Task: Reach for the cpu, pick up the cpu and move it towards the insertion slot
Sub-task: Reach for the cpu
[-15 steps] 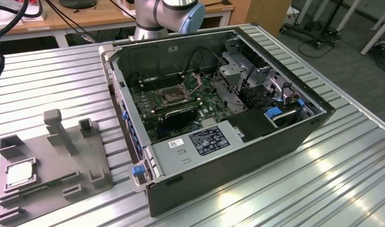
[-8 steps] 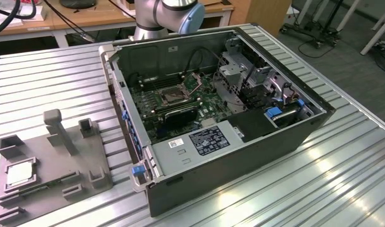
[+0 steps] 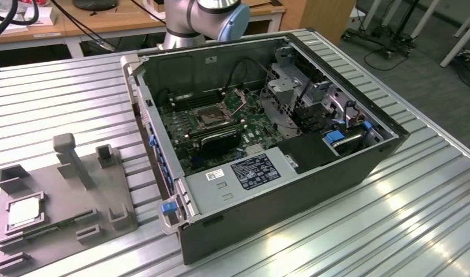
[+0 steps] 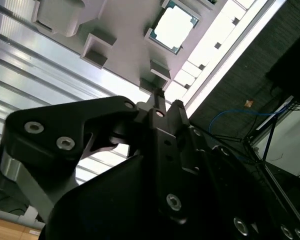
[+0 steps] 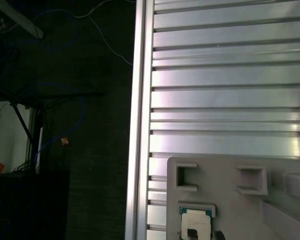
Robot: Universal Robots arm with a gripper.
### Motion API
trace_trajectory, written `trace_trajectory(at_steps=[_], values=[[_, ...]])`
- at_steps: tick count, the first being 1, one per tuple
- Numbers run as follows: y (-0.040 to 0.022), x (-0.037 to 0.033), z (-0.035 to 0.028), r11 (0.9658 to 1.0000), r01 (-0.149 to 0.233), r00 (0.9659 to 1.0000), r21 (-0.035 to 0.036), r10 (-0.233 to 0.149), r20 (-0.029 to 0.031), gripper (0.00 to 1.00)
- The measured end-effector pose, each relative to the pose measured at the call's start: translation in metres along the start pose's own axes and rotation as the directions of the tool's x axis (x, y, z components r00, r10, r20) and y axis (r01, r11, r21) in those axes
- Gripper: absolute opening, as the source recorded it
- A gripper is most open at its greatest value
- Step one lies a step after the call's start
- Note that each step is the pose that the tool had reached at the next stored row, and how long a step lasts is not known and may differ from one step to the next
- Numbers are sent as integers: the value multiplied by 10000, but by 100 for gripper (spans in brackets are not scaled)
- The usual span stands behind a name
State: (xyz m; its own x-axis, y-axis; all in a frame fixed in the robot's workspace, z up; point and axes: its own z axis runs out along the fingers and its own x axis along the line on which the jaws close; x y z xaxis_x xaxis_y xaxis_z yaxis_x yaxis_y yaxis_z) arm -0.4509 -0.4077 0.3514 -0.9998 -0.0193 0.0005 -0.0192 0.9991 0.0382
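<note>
cpu [image 3: 23, 214] lay flat in recess of grey fixture [image 3: 73, 199], close to tabletop [image 3: 50, 98] edge, well apart from insertion slot [image 3: 212, 117] inside open computer case [image 3: 297, 190]. Gripper [image 4: 167, 100] hung over fixture, jaws slightly apart, empty. Judged cpu light, stiff, thin, fragile; take by opposite rim edges.

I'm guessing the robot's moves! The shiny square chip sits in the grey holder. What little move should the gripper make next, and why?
Probably glide over the silvery-white square cpu, since it lies untouched in the grey plastic fixture block, apart from the black gripper.
</note>
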Motion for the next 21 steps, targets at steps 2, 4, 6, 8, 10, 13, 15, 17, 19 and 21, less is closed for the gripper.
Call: trace_trajectory(at_steps=[2, 4, 6, 8, 10, 13, 15, 17, 19, 21], values=[[0, 1, 0, 10000, -1, 10000, 0, 1, 0, 29], [0, 2, 0, 10000, -1, 10000, 0, 1, 0, 41], [0, 2, 0, 10000, -1, 10000, 0, 1, 0, 47], [0, 3, 0, 10000, -1, 10000, 0, 1, 1, 53], [0, 4, 0, 10000, -1, 10000, -1, 1, 1, 58], [1, 4, 1, 10000, -2, 10000, -4, 2, 0, 65], [1, 5, 3, 10000, -2, 10000, -11, 2, 0, 65], [0, 5, 9, 10000, -2, 10000, -21, 2, 1, 65], [0, 4, 17, 10000, -2, 10000, -31, 2, 2, 65], [-1, 4, 28, 10000, -2, 10000, -40, 2, 3, 65]])
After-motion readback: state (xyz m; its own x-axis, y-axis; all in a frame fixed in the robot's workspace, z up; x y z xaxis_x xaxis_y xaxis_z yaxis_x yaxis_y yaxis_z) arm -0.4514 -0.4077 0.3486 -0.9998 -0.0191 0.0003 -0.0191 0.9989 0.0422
